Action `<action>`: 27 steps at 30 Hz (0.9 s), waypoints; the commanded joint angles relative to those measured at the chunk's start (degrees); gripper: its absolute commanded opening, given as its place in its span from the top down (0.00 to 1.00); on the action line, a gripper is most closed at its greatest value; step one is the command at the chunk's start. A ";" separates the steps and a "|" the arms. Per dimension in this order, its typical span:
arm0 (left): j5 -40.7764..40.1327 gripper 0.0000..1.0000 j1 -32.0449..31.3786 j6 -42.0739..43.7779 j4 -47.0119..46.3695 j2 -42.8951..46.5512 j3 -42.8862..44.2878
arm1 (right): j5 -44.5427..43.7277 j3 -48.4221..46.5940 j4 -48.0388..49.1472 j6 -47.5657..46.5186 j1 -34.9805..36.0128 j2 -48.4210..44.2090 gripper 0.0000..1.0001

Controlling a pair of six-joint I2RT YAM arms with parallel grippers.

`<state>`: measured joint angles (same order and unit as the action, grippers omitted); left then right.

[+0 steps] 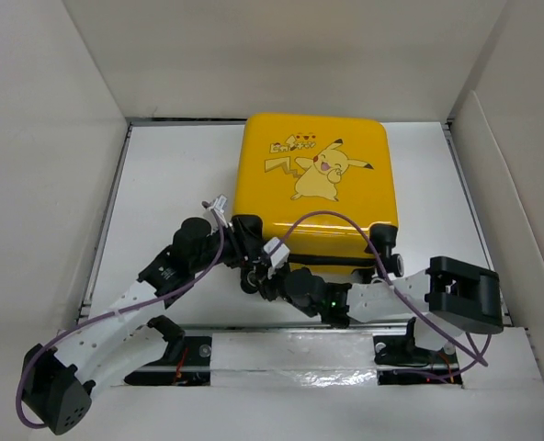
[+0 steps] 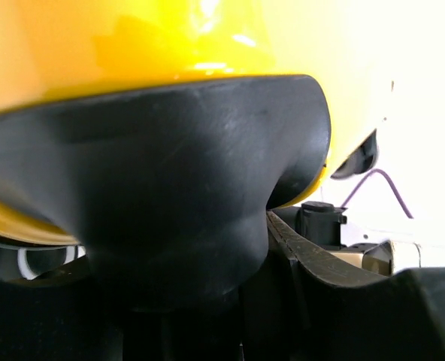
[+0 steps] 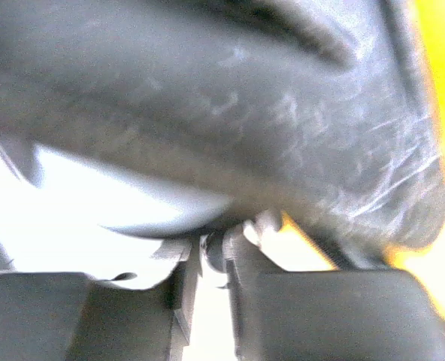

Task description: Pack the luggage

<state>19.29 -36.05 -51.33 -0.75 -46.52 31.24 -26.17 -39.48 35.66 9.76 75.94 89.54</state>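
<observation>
Black moulding (image 2: 170, 195) sits right at my left gripper (image 1: 243, 230), which is partly open. Right gripper (image 3: 211, 265) is barely parted, hold unclear. Tugging may slide the yellow hard-shell Pikachu suitcase (image 1: 314, 184).

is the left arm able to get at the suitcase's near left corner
likely yes: the left gripper sits right at that corner of the luggage, nothing between them, though the right gripper crowds close beside it

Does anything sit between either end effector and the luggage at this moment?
Nothing visible does. Both the left end effector and right end effector sit at the near left corner of the closed luggage, its black wheel housing filling the left wrist view.
</observation>
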 commanded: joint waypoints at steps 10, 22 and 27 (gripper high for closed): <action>-0.92 1.00 -3.31 0.63 -31.92 -3.13 -0.48 | 2.19 14.77 -5.05 4.39 1.06 -29.11 0.21; -4.61 0.55 -8.95 -2.90 -46.72 -14.83 0.04 | 13.78 15.84 -12.03 -1.49 -11.87 -39.36 0.25; -7.86 0.27 -8.95 -0.62 -41.54 -12.10 0.13 | 16.50 11.46 -9.30 -3.16 -12.40 -31.89 0.12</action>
<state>14.00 -45.01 -57.10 -33.98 -61.89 27.14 -12.97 -23.94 23.94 8.69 64.01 55.57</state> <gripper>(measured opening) 0.721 0.875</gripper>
